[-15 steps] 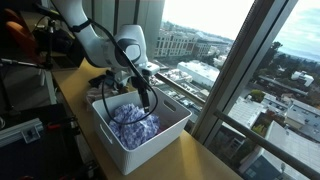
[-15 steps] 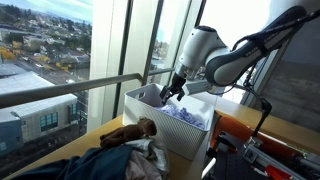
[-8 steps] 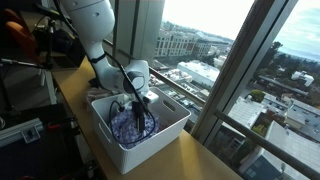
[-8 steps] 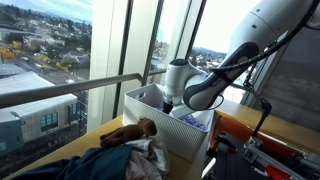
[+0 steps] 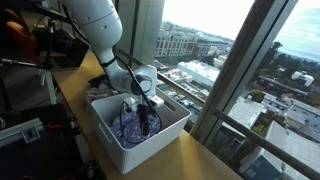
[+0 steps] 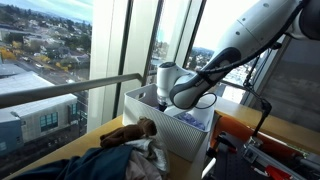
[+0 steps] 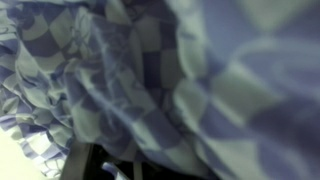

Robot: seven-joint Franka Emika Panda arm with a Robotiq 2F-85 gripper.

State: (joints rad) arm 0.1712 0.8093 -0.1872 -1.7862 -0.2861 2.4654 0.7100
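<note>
The arm [image 5: 103, 22] comes in from the upper left of an exterior view, bends sharply at the wrist and points steeply down into the white bin [image 5: 152, 143]. The bin stands on the tabletop [image 5: 72, 82] beside the window glass. In an exterior view from the opposite side, a heap of clothes [image 6: 128, 140] lies to the left. The same bin [image 6: 166, 137] stands to its right, and the arm [image 6: 232, 58] arches in from the upper right above it.

Half a second ago the wrist stood a little higher and further left over the bin. Now it is lower and nearer the middle, and the forearm leans further over the rim.

The pincer [image 5: 144, 112] is sunk into the checked cloth [image 5: 127, 128], which lies crumpled inside the bin. The wrist view is mostly filled with blurred blue and pale folds of that cloth [image 7: 205, 80], pressed close to the lens. I cannot tell whether the fingers are spread, pressed together or pinching the fabric, because the cloth partly hides them.
</note>
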